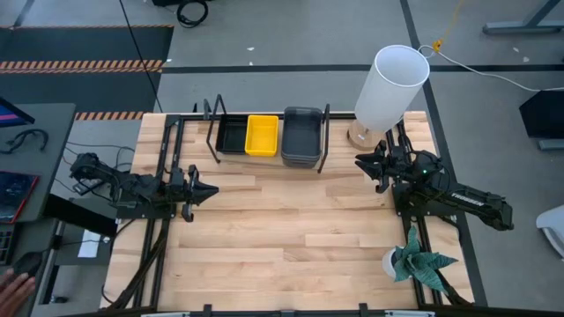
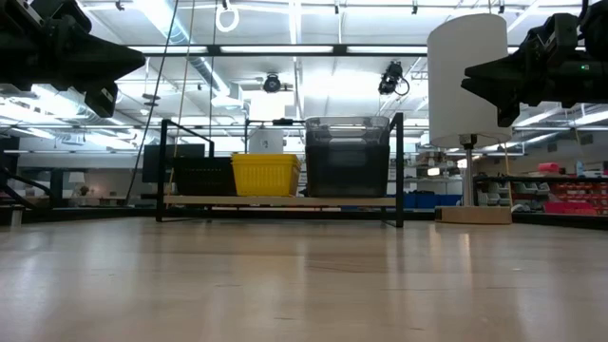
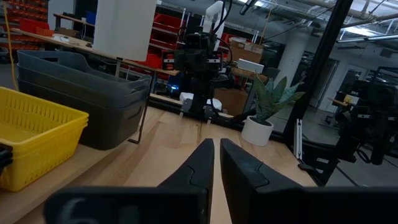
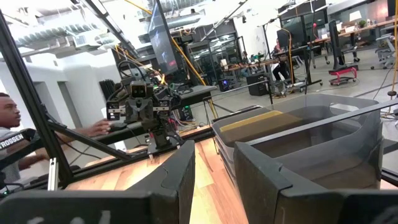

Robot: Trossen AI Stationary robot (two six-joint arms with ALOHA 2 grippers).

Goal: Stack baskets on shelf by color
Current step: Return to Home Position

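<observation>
The shelf (image 2: 285, 200), a light-wood board with black wire end frames, stands at the table's far middle. On it, from left to right, rest a black basket stack (image 1: 233, 136), a yellow basket stack (image 1: 262, 134) and a taller dark grey basket stack (image 1: 301, 136), each on its bottom. My left gripper (image 1: 210, 189) hovers above the table's left side, pointing level toward the right, with its fingers (image 3: 200, 163) together and nothing in them. My right gripper (image 1: 363, 161) hovers at the right, just off the shelf's right end. It points left, open and empty.
A white cylindrical lamp (image 1: 389, 88) on a wooden base stands at the far right corner. A small potted plant (image 1: 414, 260) sits near the right front edge. A person (image 4: 12, 124) is beyond the table's left side. Bare wooden tabletop (image 1: 291, 238) lies between the arms.
</observation>
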